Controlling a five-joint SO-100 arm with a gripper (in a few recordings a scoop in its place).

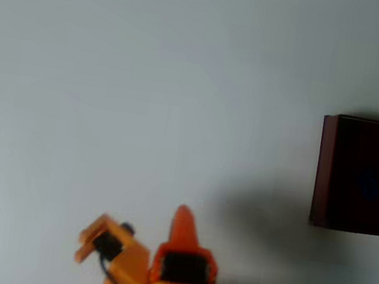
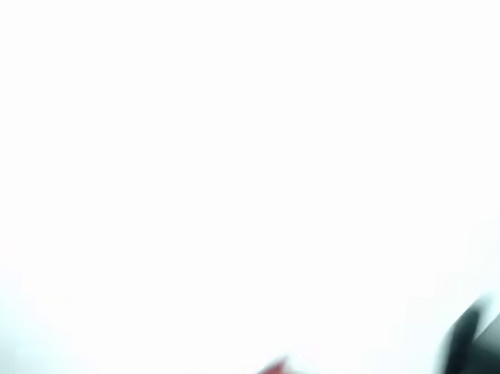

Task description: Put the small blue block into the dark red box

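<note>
Orange gripper (image 1: 183, 220) sits low in the overhead view, near the bottom edge, its pointed tip aimed up the picture over the pale table (image 1: 147, 94). Only one tapered finger is plain to me, so I cannot tell how far the jaws are parted, and nothing shows between them. Farther off, at the right edge and well apart from the arm, stands the dark red box (image 1: 323, 168), square, thin-walled, almost black inside. A faint bluish spot lies in that dark interior, which may be the small blue block (image 1: 369, 185). The wrist view is washed out; a reddish corner, possibly the box, shows at its bottom edge.
</note>
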